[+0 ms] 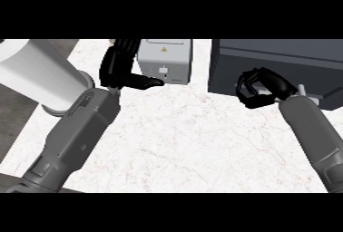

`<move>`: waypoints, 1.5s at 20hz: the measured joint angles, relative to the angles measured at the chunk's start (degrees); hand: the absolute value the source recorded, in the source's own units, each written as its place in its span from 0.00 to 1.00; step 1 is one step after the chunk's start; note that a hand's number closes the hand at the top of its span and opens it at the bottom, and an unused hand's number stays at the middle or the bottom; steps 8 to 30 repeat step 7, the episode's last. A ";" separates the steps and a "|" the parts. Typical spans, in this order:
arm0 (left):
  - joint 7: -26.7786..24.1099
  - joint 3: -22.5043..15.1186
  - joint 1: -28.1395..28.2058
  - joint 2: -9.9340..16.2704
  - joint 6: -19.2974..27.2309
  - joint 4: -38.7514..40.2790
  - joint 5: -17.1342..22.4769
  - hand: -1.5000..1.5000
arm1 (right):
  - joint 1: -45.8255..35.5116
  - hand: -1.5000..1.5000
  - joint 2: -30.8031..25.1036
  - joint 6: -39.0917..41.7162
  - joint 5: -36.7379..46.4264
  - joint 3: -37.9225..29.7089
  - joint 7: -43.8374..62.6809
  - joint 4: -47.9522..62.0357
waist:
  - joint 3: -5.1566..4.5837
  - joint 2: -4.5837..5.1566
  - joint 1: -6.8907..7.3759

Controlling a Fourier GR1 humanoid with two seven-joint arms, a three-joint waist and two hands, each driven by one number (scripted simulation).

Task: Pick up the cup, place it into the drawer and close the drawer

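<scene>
My right hand (260, 88) is at the right, its fingers curled round a small pale cup (264, 92), and only a sliver of the cup shows between them. The hand hangs at the front edge of the dark grey drawer unit (281, 56), which fills the upper right. I cannot tell how far the drawer is open. My left hand (119, 68) is open at the upper left, fingers pointing up and thumb sticking out to the right, holding nothing.
A light grey box (164, 61) with a warning label stands at the back, just right of my left hand. A large white cylinder (30, 72) lies at the far left. The white marble counter (194, 145) stretches across the middle and front.
</scene>
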 measured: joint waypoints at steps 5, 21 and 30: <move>0.08 0.04 0.90 0.67 -1.45 -0.65 0.30 0.00 | 0.72 1.00 -0.98 3.42 -1.85 -0.57 -0.06 -1.29 | 0.15 0.39 0.57; 0.25 -0.01 1.10 0.54 -1.67 -0.95 0.43 0.00 | 0.93 1.00 -1.31 4.42 -2.25 -0.58 -0.03 -1.69 | 0.24 0.47 0.72; 0.25 -0.01 1.10 0.54 -1.67 -0.95 0.43 0.00 | 0.93 1.00 -1.31 4.42 -2.25 -0.58 -0.03 -1.69 | 0.24 0.47 0.72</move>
